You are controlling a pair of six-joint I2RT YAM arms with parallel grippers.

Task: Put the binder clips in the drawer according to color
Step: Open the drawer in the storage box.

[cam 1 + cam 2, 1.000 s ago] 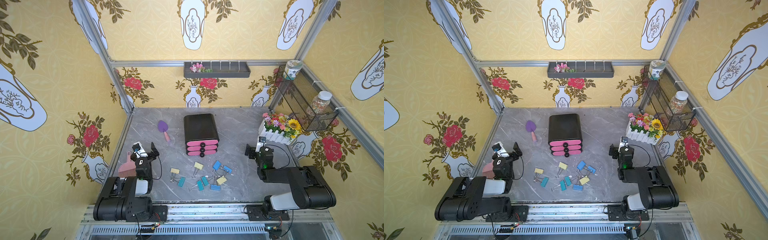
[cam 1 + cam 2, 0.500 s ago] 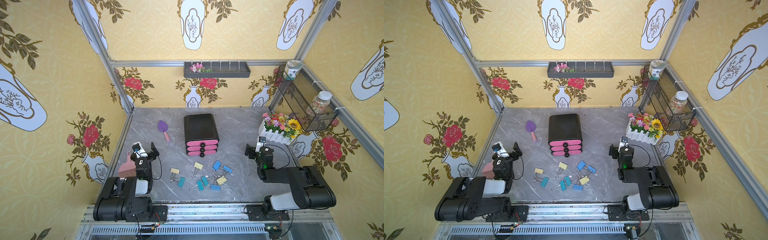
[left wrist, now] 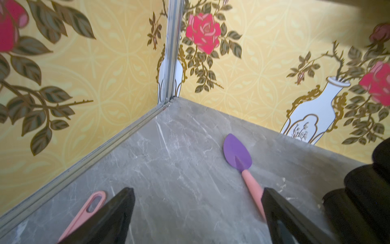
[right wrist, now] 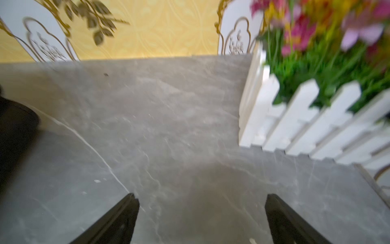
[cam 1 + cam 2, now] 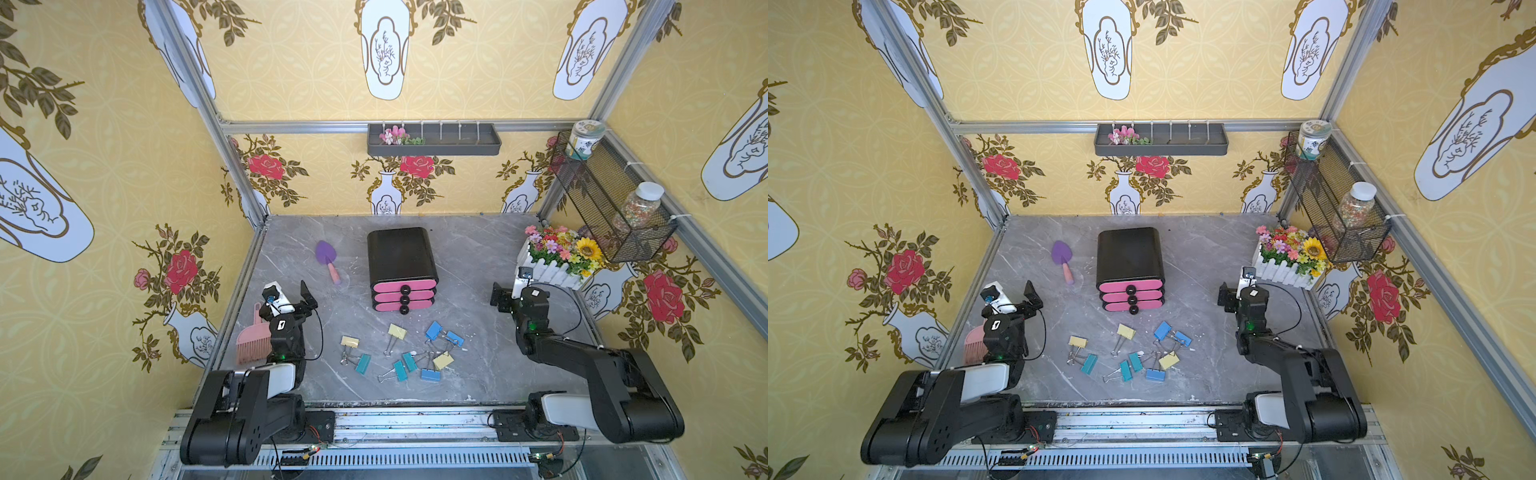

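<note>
Near the drawer [image 5: 402, 259], loose binder clips [image 5: 409, 361]

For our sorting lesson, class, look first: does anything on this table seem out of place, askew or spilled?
The binder clips lie loose in a jumbled, colour-mixed cluster in front of the drawer, some wire handles crossing. All three pink drawers are shut. Nothing looks spilled, tipped or damaged.

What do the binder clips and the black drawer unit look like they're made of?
The binder clips: probably painted sheet metal, with matte pastel bodies; the handles look like bare steel wire, thin and silvery. The drawer: likely moulded plastic, a smooth black shell with rounded corners and a soft sheen; its pink fronts look matte.
</note>
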